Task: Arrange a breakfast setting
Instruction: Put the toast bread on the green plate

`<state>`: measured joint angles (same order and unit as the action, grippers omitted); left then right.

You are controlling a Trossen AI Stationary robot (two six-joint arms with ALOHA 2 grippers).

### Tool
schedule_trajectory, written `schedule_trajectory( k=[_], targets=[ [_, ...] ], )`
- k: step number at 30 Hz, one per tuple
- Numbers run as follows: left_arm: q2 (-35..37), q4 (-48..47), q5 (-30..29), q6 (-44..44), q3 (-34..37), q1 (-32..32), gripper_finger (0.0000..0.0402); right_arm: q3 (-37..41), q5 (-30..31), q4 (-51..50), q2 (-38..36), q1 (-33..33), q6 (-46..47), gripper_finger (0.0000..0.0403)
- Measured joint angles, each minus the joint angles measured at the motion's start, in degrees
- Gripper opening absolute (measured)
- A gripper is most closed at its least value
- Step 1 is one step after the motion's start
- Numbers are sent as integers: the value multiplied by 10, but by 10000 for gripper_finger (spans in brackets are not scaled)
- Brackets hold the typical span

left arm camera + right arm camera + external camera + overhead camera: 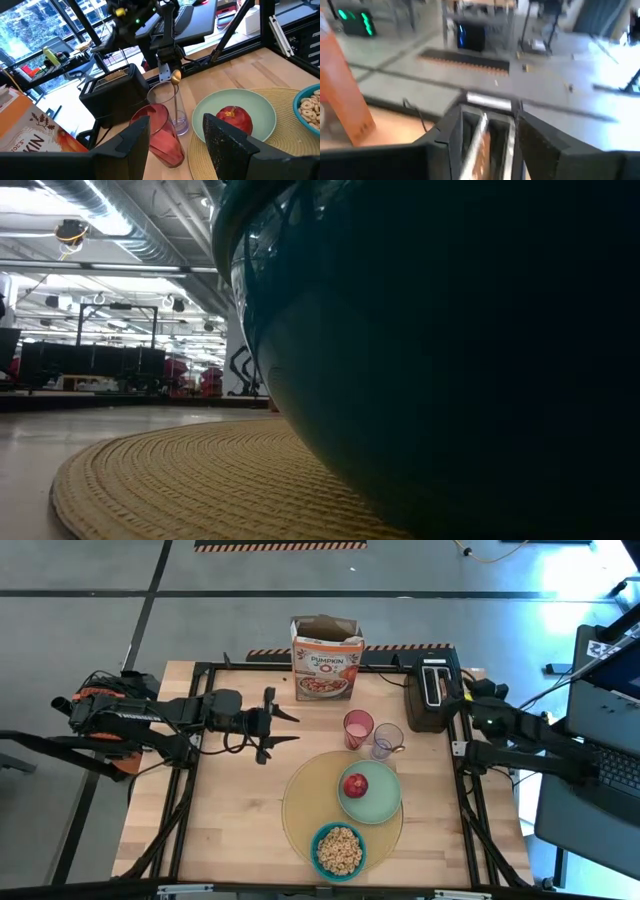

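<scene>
A round yellow placemat (300, 810) (200, 480) carries a pale green plate (380, 802) (260, 107) with a red apple (355, 785) (236, 117) on it, and a blue bowl (338, 850) (450, 360) of cereal. Behind the mat stand a pink cup (357, 728) (162, 135) and a clear mug (387, 740) (177, 107). A gold spoon (175, 76) stands in the mug, bowl end up. Brown toast (479, 145) (116, 75) sits in the toaster's slot. My left gripper (290, 727) (176, 122) hangs open left of the cups. My right gripper (452, 698) (487, 125) is open over the toaster.
A black toaster (432, 690) (112, 95) stands at the far right of the table, and an orange cereal box (325, 658) at the far middle. Bare wood lies on the table's left half and near edge (230, 830).
</scene>
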<state>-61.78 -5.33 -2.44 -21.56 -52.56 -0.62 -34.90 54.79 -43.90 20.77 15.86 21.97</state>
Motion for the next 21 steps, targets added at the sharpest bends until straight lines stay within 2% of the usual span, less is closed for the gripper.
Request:
schedule_trajectory(
  k=[2,6,14,21],
  targets=[
    [0,3,0,0,0,0,174,-1,-30,-36,16,32,40,138],
    [0,3,0,-1,0,0,174,-1,-116,-43,35,115,46,124],
    [0,3,0,-16,0,-2,174,-1,-305,25,82,280,-31,122],
    [0,-4,0,-12,0,-19,174,-1,-421,37,152,368,-47,122]
  ],
)
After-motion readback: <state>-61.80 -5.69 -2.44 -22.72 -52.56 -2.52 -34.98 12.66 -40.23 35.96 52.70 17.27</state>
